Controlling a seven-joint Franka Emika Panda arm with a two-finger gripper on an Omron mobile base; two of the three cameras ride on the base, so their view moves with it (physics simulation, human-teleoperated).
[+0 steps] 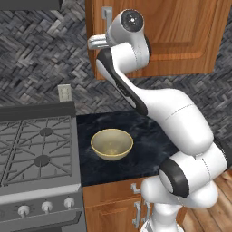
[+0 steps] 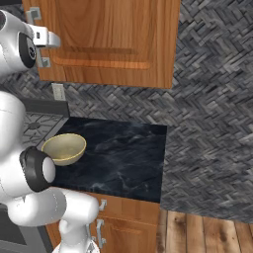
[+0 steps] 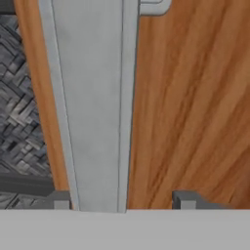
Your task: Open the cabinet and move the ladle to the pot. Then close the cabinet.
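- Here, in the left base view, the cabinet (image 1: 181, 41) was seen hung on the wall above the table (image 1: 149, 136), its raised-panel door of warm-brown wood shut. The end effector (image 1: 97, 42) was held up at the door's left edge, where the silver bar handle (image 1: 107, 13) was mounted; how far it stood open could not be told from this side.
- In the right base view, the same door was seen closed, so the ladle and pot could not be located. A beige rounded bowl (image 2: 64, 147) rested on the dark, marbled table, against a grey herringbone wall.
- In the hand view, the handle (image 3: 93, 107) was shown as a broad, smooth, matt metal bar running between two dark fingertips (image 3: 188, 200), which stood apart on either side of it, not visibly pressed against it.
- The door was judged rigid and hinged, fairly light to swing; the bar was judged stiff but slick, best clamped across its width near mid-length.
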